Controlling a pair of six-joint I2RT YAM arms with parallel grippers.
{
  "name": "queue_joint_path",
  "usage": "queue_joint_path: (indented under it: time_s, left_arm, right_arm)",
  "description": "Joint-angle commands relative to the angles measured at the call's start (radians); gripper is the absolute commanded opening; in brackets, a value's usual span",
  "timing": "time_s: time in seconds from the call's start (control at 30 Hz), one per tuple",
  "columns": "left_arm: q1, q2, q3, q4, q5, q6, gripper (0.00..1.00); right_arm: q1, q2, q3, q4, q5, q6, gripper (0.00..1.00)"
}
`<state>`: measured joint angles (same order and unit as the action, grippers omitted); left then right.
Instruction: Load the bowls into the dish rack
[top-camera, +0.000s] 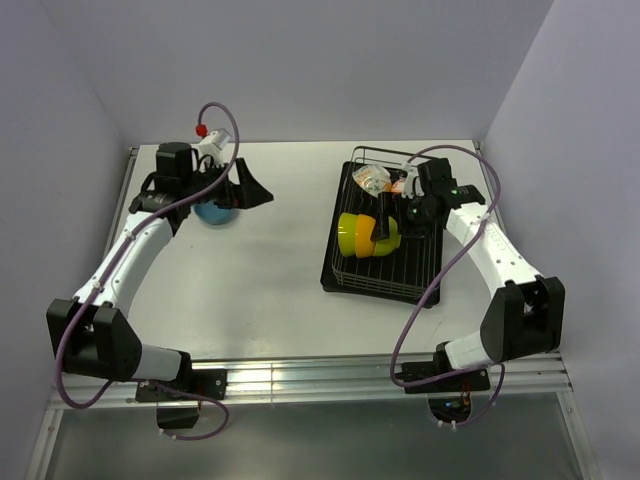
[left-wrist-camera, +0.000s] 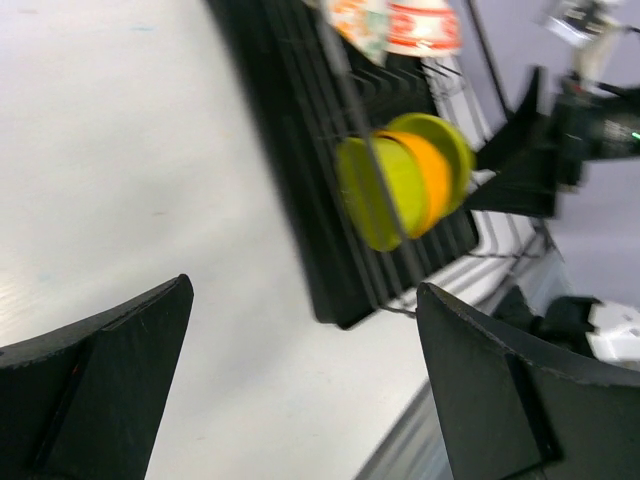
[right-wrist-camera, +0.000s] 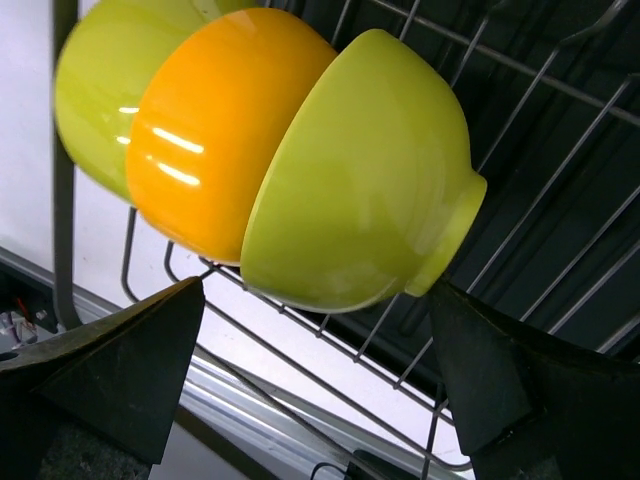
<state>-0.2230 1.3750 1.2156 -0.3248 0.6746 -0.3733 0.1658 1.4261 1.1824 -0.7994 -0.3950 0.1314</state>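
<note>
On the white table (top-camera: 260, 290), toward its right side, the rectangular black wire dish rack (top-camera: 385, 282) is set over its black tray. In the near half of the rack three small round plastic bowls are stood on edge and nested in a row: a lime green bowl (right-wrist-camera: 100, 90) at the left, an orange bowl (right-wrist-camera: 210, 130) in the middle and a second lime green bowl (right-wrist-camera: 360, 180) at the right. The right gripper (right-wrist-camera: 318, 290) is held just beside this last bowl, its fingers spread apart on either side of the bowl's lower half. Whether the bowl is touched by them cannot be told. Farther back in the rack a cream-white bowl with small coloured marks (top-camera: 372, 178) and a salmon-red bowl (left-wrist-camera: 425, 35) are seen close together. On the far left of the table, well apart from the rack, a blue plastic bowl (top-camera: 213, 212) is partly hidden under the left arm's wrist. The left gripper (left-wrist-camera: 305, 300) is held above the table with its fingers wide apart and nothing between them.
</note>
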Motion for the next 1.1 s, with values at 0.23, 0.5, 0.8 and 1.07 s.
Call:
queue_joint_path:
  time_s: [0.23,0.5,0.8,1.07]
  left_arm:
    - [0.180,0.065,0.002,-0.072,-0.087,0.149,0.98]
    - [0.208,0.105,0.016,-0.091,-0.098,0.157,0.96]
    - [0.220,0.116,0.002,-0.097,-0.106,0.169,0.97]
    - [0.277,0.156,-0.002,-0.097,-0.122,0.162,0.95]
  right_arm:
    - [0.005,-0.049,0.063,-0.041,0.039,-0.033,1.00]
    - [0.005,-0.006,0.051,-0.021,0.048,-0.036,1.00]
    - [0.005,0.017,0.039,0.009,-0.093,-0.019,1.00]
    - [0.006,0.043,0.045,0.005,-0.180,-0.013,1.00]
